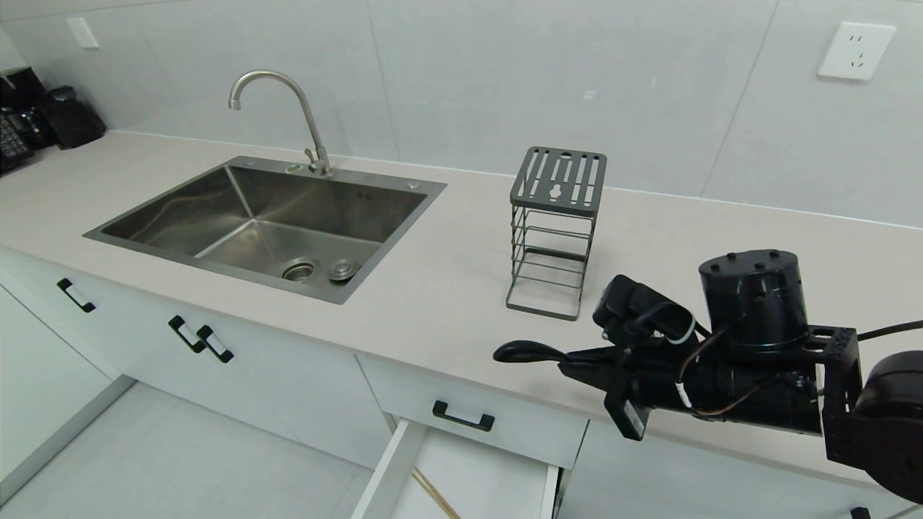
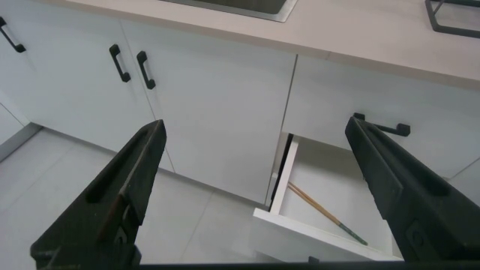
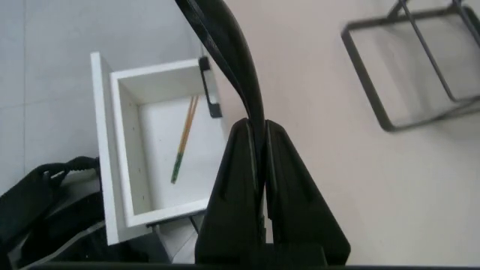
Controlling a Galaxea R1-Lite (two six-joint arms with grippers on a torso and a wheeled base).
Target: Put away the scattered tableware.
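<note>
My right gripper point(image 1: 585, 358) is shut on the handle of a black spoon point(image 1: 528, 352), held level above the counter's front edge. In the right wrist view the spoon point(image 3: 227, 55) sticks out past the closed fingertips point(image 3: 241, 135), over the counter beside the open drawer point(image 3: 120, 112). A pair of chopsticks point(image 3: 183, 139) lies inside that white drawer point(image 1: 382, 468). My left gripper point(image 2: 259, 191) hangs open in front of the cabinets, with the drawer point(image 2: 279, 187) and its chopsticks point(image 2: 325, 214) seen between its fingers and nothing held.
A dark wire rack point(image 1: 554, 232) stands on the beige counter point(image 1: 447, 274) behind the right gripper. A steel sink point(image 1: 180, 216) with a faucet point(image 1: 288, 101) lies to the left. White cabinet doors with black handles point(image 1: 198, 337) run below the counter.
</note>
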